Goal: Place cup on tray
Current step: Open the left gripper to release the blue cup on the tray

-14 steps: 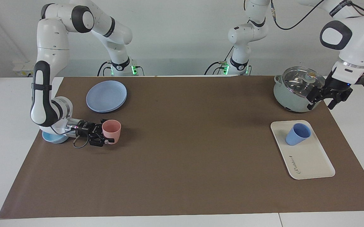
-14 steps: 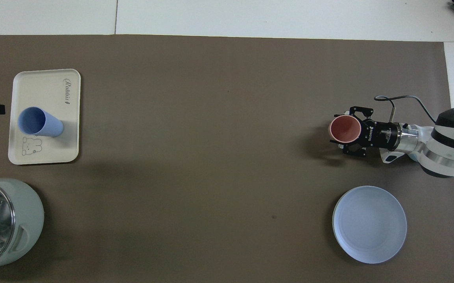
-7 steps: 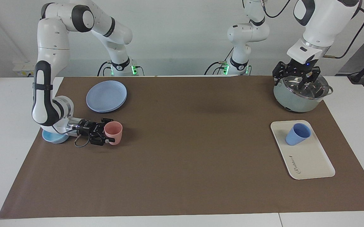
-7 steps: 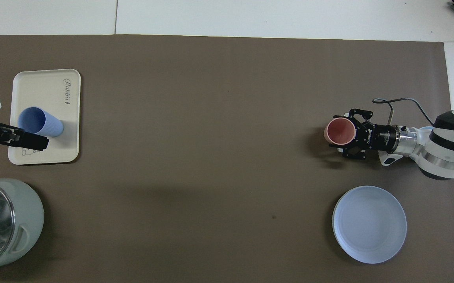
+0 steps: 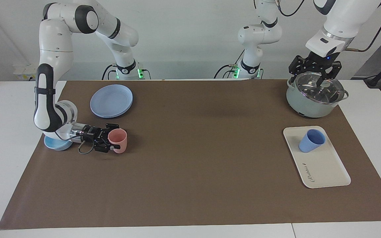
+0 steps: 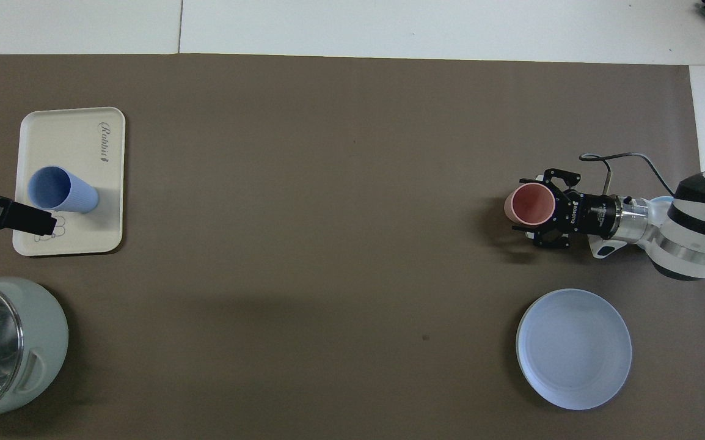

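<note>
Cup (image 5: 311,140) stands upright on tray (image 5: 326,168). Left gripper (image 5: 314,73) hangs spread high over the table. Right gripper (image 5: 111,141), low over the mat, opens around the pink cup (image 5: 118,140).

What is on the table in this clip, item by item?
Ribbed plastic cup: one, periwinkle blue, upright on the tray.
Flat rectangular tray: one, cream-white, at the left arm's end.
Lidded pot: one, pale green with glass lid, nearer the robots than the tray.
Pink cup: one, pink, at the right arm's end.
Round plate: one, light blue, nearer the robots than the pink cup.
Low bowl: one, light blue, partly hidden under the right arm.
Table cover: one, brown.
Right gripper: around the pink cup.
Left gripper: open, high over the table.
</note>
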`<act>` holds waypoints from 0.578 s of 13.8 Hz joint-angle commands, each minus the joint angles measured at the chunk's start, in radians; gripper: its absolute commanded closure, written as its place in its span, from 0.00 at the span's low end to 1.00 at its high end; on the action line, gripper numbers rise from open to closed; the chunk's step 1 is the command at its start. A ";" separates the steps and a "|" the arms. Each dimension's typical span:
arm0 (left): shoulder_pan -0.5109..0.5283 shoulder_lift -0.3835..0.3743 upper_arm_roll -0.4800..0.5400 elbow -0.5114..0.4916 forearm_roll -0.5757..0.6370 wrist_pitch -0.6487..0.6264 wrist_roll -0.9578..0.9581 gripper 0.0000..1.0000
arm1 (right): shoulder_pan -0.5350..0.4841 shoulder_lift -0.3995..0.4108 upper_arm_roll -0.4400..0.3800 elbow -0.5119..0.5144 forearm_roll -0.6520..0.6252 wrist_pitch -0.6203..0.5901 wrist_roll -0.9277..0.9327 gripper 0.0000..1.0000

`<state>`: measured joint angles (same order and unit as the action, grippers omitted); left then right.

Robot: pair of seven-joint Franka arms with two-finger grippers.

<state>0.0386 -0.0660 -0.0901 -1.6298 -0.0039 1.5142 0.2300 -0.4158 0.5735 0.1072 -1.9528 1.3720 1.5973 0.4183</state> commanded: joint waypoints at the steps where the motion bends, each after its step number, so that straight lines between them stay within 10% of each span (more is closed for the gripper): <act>1: 0.030 -0.009 0.001 -0.006 -0.025 0.001 -0.038 0.00 | -0.005 -0.082 0.002 -0.031 0.004 0.088 -0.015 0.00; 8: -0.011 0.002 -0.014 0.010 -0.054 0.030 -0.086 0.00 | 0.003 -0.187 0.003 -0.028 -0.163 0.219 0.023 0.00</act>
<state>0.0364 -0.0658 -0.1110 -1.6255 -0.0475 1.5321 0.1690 -0.4120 0.4403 0.1069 -1.9543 1.2583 1.7899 0.4296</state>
